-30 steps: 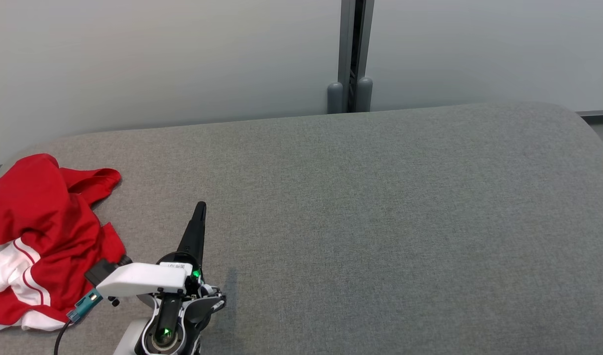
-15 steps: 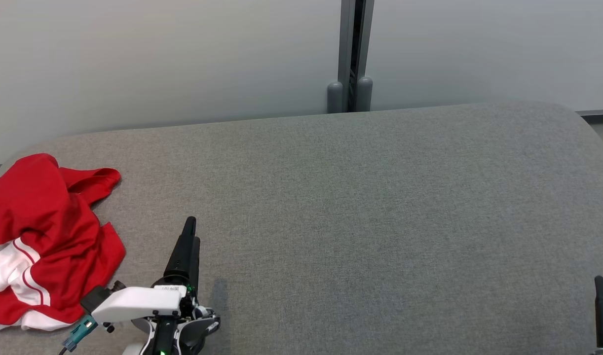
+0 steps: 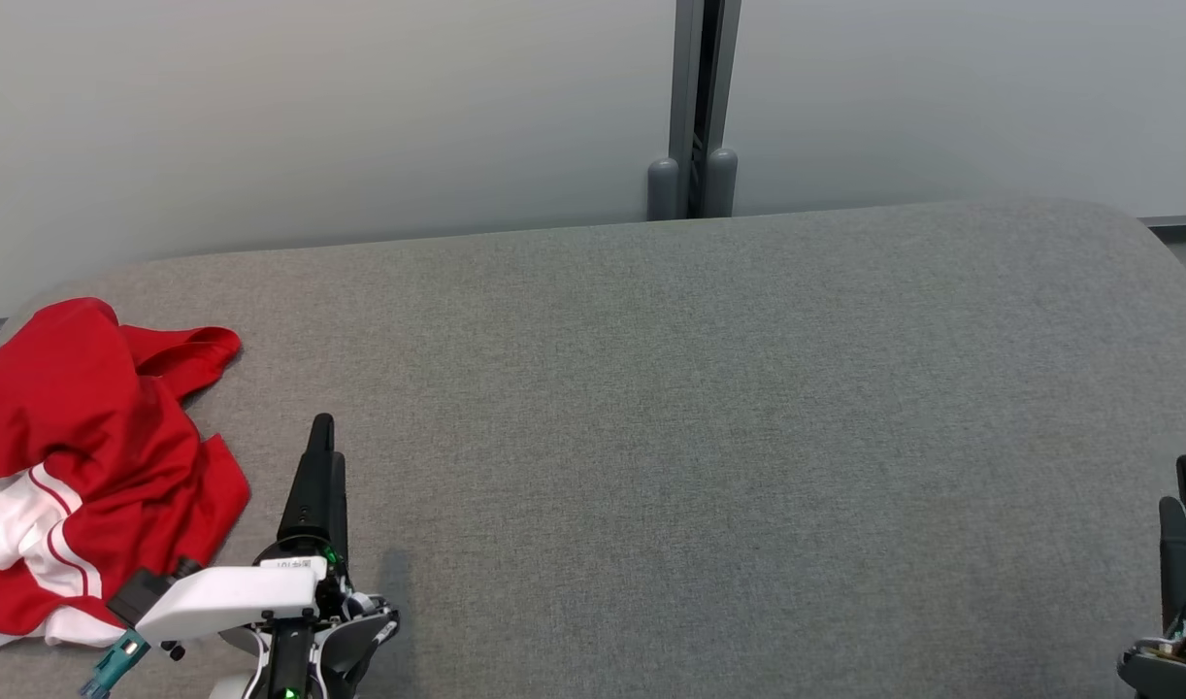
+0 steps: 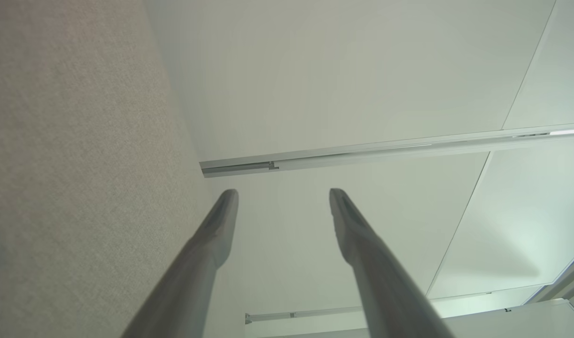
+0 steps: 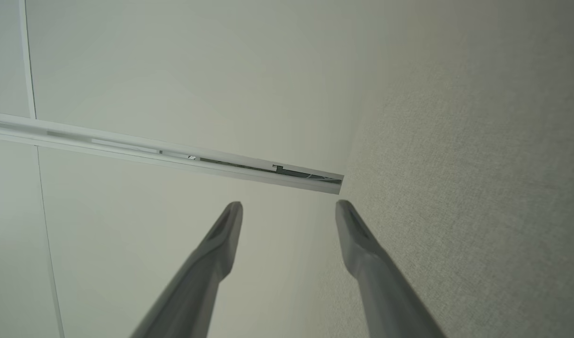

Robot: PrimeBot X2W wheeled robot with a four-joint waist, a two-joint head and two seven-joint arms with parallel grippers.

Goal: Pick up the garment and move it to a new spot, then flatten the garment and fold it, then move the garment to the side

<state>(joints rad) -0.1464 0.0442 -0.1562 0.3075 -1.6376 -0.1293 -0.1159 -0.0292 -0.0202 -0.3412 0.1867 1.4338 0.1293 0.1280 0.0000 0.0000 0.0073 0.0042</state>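
Garment (image 3: pixel 88 456) first: where does it lie?
Far left of the grey fabric tabletop (image 3: pixel 651 408), in a crumpled red heap with a white, red-striped patch low on its left side, running off the head view's left edge

Is anything gripping it?
No. The left hand (image 3: pixel 327 442) is just to its right, fingers pointing away from the robot and clear of the cloth. A white housing (image 3: pixel 229 594) on that wrist overlaps the heap's lower right corner in the head view, with a teal plug (image 3: pixel 117 665) hanging below it

How do that hand's fingers stand?
Apart, with nothing between them. The left wrist view shows two separate tips against the pale wall (image 3: pixel 360 116)

And the middle?
Bare grey fabric, and behind its far edge a grey upright post (image 3: pixel 695 107) against the wall

The right side?
The right hand (image 3: pixel 1181 482) pokes up at the lower right corner, well apart from the garment. From the head its two fingers nearly overlap, but its own wrist view shows them spread wide and empty, grey fabric on that view's right
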